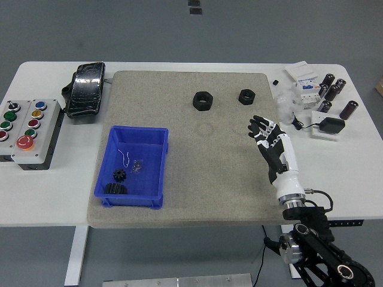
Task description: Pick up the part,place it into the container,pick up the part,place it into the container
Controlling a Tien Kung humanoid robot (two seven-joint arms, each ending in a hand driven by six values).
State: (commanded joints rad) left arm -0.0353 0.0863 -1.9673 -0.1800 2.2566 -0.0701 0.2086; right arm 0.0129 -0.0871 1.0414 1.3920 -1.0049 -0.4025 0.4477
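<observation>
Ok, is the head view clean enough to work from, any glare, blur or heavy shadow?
Head view: even, soft light with only faint shadows under the two black nuts and the blue bin; no glare on the white table; the right hand is sharp, fingers spread, holding nothing; straight table edges show no obvious distortion.

Two nuts (203,100) (246,96) behind bin (157,170); gears (117,182) inside bin.

A robotics lab or workshop bench is showing here: a white table (179,212) on a grey floor is carrying a grey felt mat (197,179), a push-button control box (27,125), circuit breakers (305,84), capacitors (335,89) and a blue parts bin (157,161).
</observation>
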